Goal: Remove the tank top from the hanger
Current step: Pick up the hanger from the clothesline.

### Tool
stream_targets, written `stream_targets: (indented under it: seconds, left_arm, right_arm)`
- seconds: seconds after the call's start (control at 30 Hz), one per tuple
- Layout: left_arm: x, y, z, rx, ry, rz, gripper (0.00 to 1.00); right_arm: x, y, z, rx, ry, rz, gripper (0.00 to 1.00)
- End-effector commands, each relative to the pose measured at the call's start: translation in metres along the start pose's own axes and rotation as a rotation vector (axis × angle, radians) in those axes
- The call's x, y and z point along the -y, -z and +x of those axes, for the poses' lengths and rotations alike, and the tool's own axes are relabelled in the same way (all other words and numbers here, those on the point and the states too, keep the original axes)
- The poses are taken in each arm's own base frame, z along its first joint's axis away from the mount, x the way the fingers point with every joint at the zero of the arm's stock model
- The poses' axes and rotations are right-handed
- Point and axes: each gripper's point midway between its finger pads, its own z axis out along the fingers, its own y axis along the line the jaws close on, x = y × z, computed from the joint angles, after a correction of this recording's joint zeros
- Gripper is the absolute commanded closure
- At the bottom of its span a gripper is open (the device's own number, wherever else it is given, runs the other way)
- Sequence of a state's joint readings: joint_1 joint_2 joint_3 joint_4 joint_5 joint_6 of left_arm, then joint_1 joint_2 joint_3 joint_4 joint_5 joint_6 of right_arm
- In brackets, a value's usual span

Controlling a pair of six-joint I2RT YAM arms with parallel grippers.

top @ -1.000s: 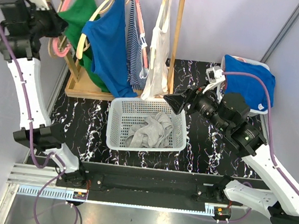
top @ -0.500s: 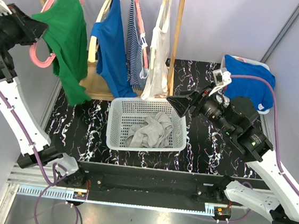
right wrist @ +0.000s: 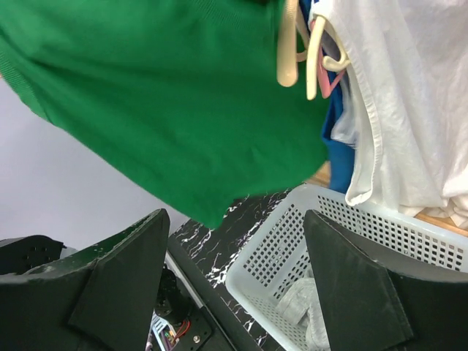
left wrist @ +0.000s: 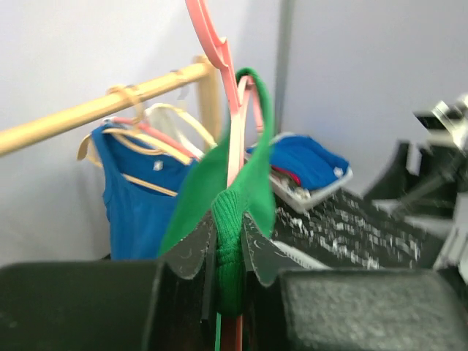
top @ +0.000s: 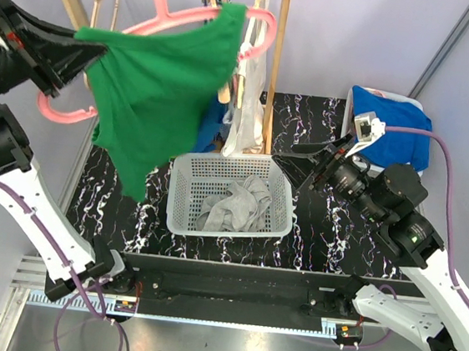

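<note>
Aloft, left gripper (left wrist: 228, 245) clamps tank top (top: 159, 92) on pink hanger (left wrist: 216, 45).

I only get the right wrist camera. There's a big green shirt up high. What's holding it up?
Observer: The left gripper is. It is shut on the green tank top, pinching one strap against the pink hanger.
Operator: Where is my gripper compared to the basket?
Observer: From above, the right gripper is open and empty, just off the right side of the white basket, pointing toward the green top without touching it.
Operator: Is there anything behind me?
Observer: Yes, a bin at the table's far right holds blue cloth.
</note>
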State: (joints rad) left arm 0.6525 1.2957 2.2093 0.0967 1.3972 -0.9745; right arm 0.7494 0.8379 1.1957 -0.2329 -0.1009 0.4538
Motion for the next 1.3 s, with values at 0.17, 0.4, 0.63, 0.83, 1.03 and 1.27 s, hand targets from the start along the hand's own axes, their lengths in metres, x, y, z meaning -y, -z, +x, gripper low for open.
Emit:
stream_targets:
  seconds: [0.17,0.4,0.63,0.83,1.03,1.27]
  left_arm:
    - [0.053,0.0,-0.028,0.03,-0.144,0.073,1.0]
    - [0.047,-0.008,-0.043,0.124,-0.105,0.118,1.0]
    - [0.04,-0.022,-0.04,0.203,-0.053,0.203,1.0]
    - [0.025,-0.043,0.005,0.176,0.038,0.272,1.0]
    - [0.014,-0.059,0.066,0.109,0.119,0.221,1.0]
    - [-0.004,-0.07,0.113,0.059,0.211,0.116,1.0]
  right_arm:
    - [-0.006,0.011,-0.009,0.017,0.001,-0.015,0.18]
    - [-0.01,0.018,-0.029,0.066,0.045,0.001,0.17]
    - [-0.021,0.019,-0.068,0.143,0.107,0.011,0.16]
    - [-0.038,0.022,-0.107,0.219,0.174,-0.007,0.14]
    - [-0.043,0.008,-0.116,0.216,0.195,-0.016,0.13]
    - [-0.041,-0.022,-0.108,0.185,0.187,-0.035,0.13]
